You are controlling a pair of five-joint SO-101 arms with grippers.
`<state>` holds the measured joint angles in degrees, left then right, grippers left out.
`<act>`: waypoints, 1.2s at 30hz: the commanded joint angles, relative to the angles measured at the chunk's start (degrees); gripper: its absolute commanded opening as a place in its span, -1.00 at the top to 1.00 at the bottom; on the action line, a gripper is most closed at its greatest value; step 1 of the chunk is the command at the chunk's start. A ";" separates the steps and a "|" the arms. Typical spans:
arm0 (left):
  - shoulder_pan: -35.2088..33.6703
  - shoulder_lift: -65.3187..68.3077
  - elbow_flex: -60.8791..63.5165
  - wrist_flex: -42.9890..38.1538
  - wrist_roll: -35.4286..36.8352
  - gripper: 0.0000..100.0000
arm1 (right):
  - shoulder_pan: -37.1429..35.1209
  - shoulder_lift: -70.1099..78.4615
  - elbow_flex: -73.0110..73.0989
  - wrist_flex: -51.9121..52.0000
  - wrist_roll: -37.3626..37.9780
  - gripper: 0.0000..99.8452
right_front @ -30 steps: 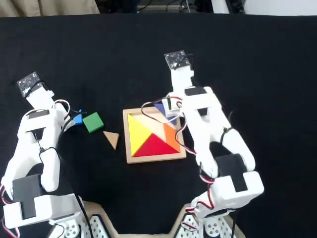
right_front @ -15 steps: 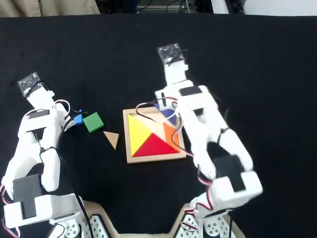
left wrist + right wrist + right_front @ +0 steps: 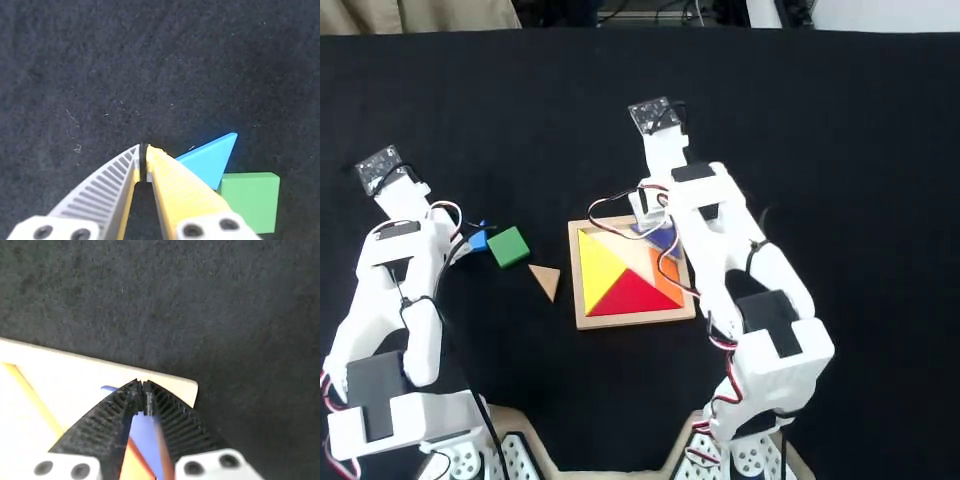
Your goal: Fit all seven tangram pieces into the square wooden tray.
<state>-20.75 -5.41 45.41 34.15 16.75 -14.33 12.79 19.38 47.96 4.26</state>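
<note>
– Where does the dark blue piece (image 3: 664,238) lie?
– At the far corner of the wooden tray (image 3: 630,320), beneath the right arm's (image 3: 720,225) jaws; their tips are clenched together; whether they pinch it, I cannot tell.
– And the left arm's (image 3: 395,270) jaws?
– Clenched on nothing, low over the table; the light blue triangle (image 3: 207,160) sits just beside them, the green square (image 3: 250,200) next to it.

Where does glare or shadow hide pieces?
High view: even light, no glare on the tray; the right arm covers its far right corner and part of the dark blue piece. Right wrist view: the right gripper hides most of that piece. Left wrist view: light blue triangle and green square evenly lit, no strong shadow.
</note>
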 commanded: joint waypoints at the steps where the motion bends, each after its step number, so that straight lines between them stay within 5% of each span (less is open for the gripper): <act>1: 0.66 -1.76 -0.57 -0.88 -0.53 0.94 | -1.14 -7.69 2.86 -0.35 0.53 0.98; 18: 0.66 -1.76 -0.57 -0.88 -0.53 0.94 | 5.45 -18.33 16.40 -4.48 2.81 0.98; 36: 0.66 -1.76 -0.40 -0.88 -0.53 0.94 | 4.22 -17.89 19.12 -4.57 4.48 0.98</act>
<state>-20.75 -5.41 45.41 34.15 16.75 -10.02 -2.77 38.37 43.21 7.78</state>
